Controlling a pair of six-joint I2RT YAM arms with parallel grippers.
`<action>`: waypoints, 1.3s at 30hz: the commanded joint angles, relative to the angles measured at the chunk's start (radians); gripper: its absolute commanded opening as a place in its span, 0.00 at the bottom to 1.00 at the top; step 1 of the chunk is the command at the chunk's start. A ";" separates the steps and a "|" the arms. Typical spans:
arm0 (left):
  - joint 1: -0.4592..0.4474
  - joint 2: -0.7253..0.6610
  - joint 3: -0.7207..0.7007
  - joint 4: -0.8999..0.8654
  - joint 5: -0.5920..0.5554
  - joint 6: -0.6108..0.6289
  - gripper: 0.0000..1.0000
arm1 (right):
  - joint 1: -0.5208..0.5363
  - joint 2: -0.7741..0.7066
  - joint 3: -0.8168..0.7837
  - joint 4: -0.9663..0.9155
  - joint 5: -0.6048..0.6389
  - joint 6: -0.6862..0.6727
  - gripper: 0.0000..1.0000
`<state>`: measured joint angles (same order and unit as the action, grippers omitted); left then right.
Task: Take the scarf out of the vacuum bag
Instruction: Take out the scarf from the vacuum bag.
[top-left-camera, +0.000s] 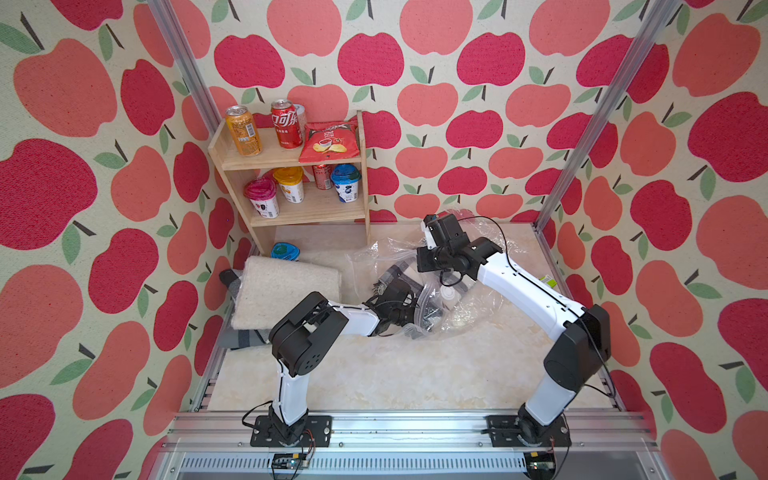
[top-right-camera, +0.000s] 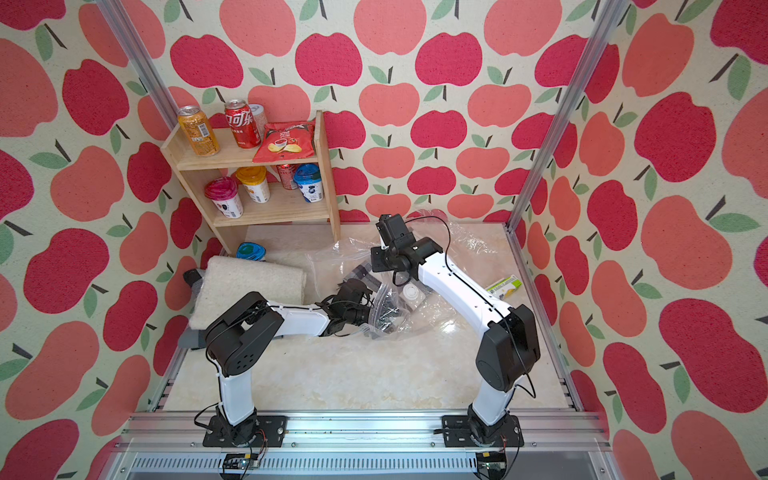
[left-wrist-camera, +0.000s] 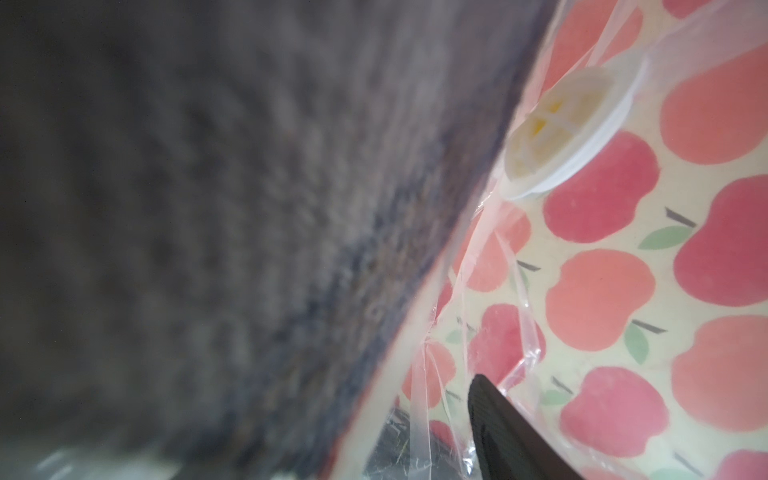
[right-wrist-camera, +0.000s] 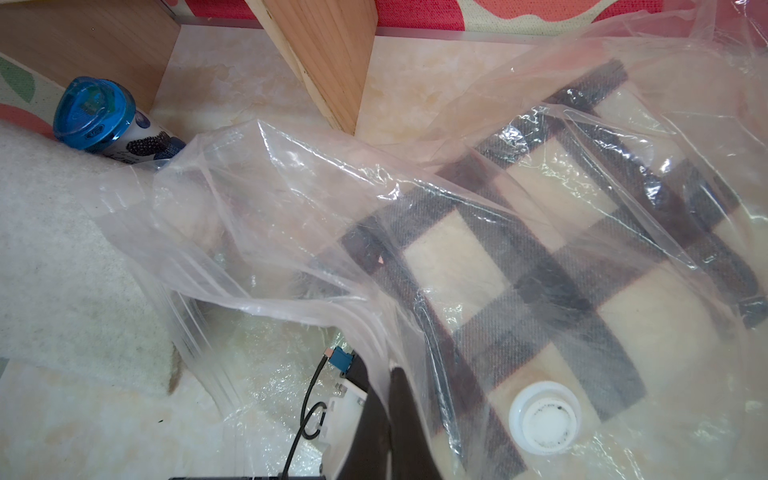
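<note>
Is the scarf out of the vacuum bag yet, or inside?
Inside: the plaid scarf shows through the clear vacuum bag, under its white valve cap.

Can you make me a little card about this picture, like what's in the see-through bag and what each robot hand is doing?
bag: vacuum bag, clear and crumpled, on the table
inside it: checked scarf, not yet out
white cap: valve on the bag, over the scarf
left gripper: inside the bag's mouth, next to the scarf; open, whether it's closing is unclear
right gripper: shut, seems to pinch the bag's plastic
nearby: cream cloth, wooden shelf with snacks
</note>
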<state>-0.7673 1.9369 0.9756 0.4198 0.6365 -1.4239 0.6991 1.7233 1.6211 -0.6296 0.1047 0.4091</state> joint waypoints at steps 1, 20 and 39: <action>0.008 0.025 0.030 -0.013 -0.016 0.007 0.72 | -0.010 -0.029 -0.011 -0.005 0.025 0.008 0.00; 0.029 0.054 0.042 0.022 -0.028 -0.008 0.33 | -0.013 -0.037 -0.020 -0.005 0.025 0.009 0.00; 0.120 -0.108 0.028 0.008 -0.002 0.023 0.00 | -0.032 -0.013 0.020 0.002 0.005 0.020 0.00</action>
<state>-0.6643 1.8854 1.0016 0.4377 0.6369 -1.4376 0.6853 1.7214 1.6062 -0.6243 0.1131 0.4103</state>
